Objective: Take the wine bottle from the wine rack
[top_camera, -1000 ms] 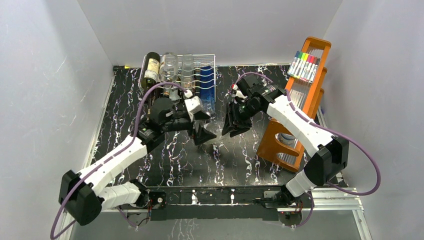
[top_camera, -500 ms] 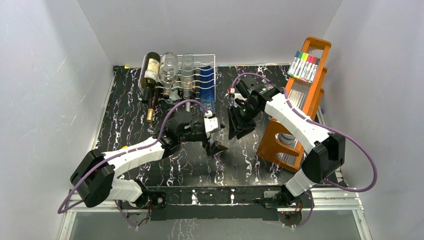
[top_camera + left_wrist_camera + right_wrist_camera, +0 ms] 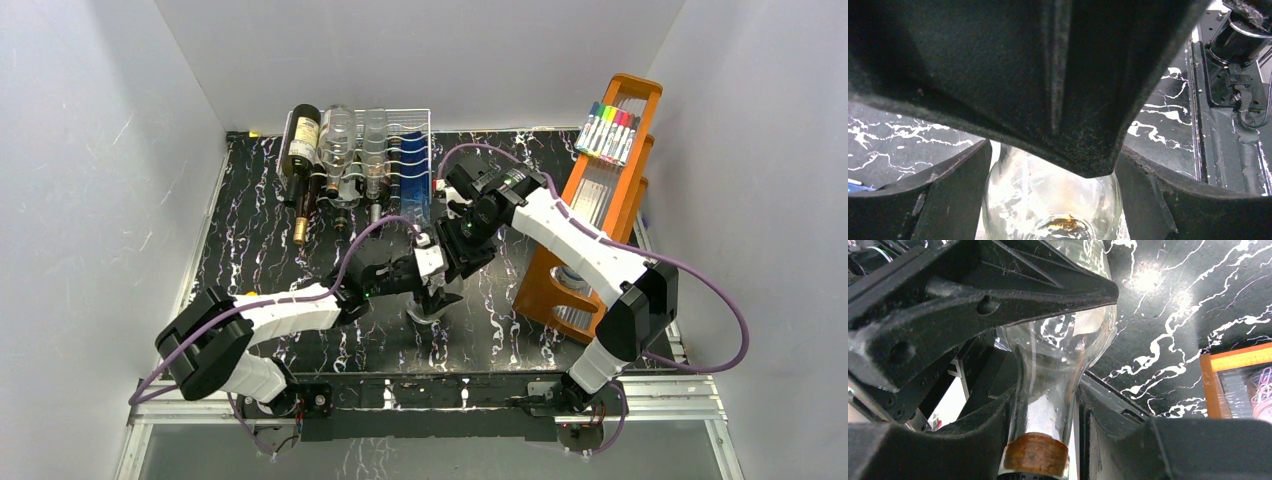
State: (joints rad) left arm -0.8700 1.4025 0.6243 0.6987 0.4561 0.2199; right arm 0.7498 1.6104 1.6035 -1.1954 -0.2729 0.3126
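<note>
A clear glass wine bottle (image 3: pixel 424 311) hangs over the middle of the table, off the silver wire wine rack (image 3: pixel 408 150) at the back. My right gripper (image 3: pixel 462 255) is shut on its neck (image 3: pixel 1040 410), just above the brown band. My left gripper (image 3: pixel 432 296) straddles the bottle's wide body (image 3: pixel 1048 195), and both fingers (image 3: pixel 955 195) press against the glass. In the left wrist view my left gripper (image 3: pixel 1050 210) has the bottle filling its gap. In the right wrist view my right gripper (image 3: pixel 1045 427) has the neck between its jaws.
A dark labelled bottle (image 3: pixel 301 150) and two clear bottles (image 3: pixel 340 150) still lie in the rack. A tall orange wooden rack (image 3: pixel 590 215) with coloured markers (image 3: pixel 607 130) stands at the right. The two arms cross close together at mid-table.
My left arm has swung away from the rack down to mid-table, and its jaws have narrowed round the bottle's body. My right gripper has held the bottle's neck almost in place.
</note>
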